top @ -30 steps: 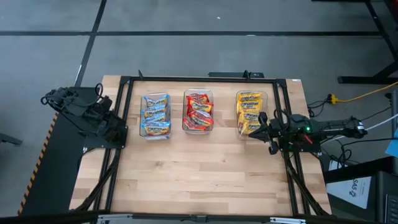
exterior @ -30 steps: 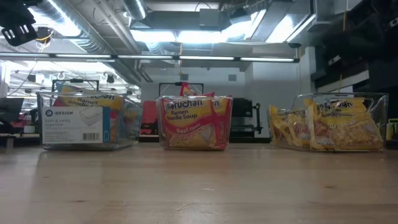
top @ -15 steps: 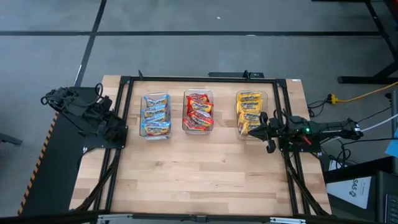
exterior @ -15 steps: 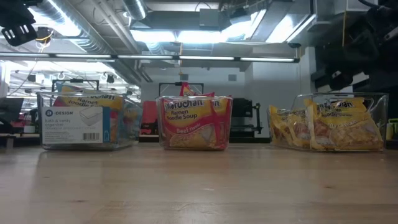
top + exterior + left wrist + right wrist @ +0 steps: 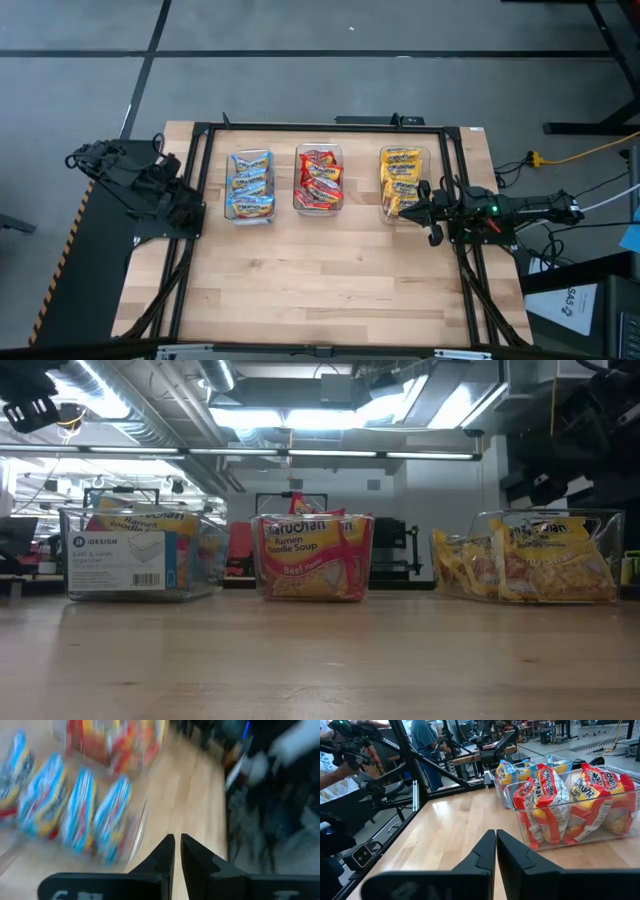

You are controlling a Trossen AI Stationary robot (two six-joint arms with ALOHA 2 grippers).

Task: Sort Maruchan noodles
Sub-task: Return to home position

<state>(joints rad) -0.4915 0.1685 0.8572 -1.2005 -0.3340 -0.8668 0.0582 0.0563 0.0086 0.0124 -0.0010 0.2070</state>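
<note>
Right gripper (image 5: 428,208) is hanging just beside the right bin (image 5: 381,180), at the right side of the table (image 5: 330,290). Its fingers (image 5: 482,854) are pressing together with nothing between them. Left gripper (image 5: 190,210) is sitting at the table's left edge, near the left bin (image 5: 120,555), and its fingers (image 5: 161,860) are likewise closing on nothing, with just a sliver of a gap.

Counting it up: two arms and three clear bins. The bins are standing in a row across the far half of the table, not touching each other. Blue packets (image 5: 250,185) are sitting in the left bin, red packets (image 5: 319,182) in the middle bin (image 5: 298,190), and yellow packets (image 5: 402,185) in the right one, so no loose noodles are lying on the wood.

The left wrist view is showing four blue packets standing on edge side by side, though it's all smeared. The right wrist view is showing four red ones through the middle bin's wall. The yellows are overlapping too much for a solid count from any angle.

In the low view the right arm (image 5: 590,430) is showing only as a dark bulk at the upper right, cut off by the edge, and both grippers are showing there. A person (image 5: 422,735) is standing in the room behind, cropped at the top.
</note>
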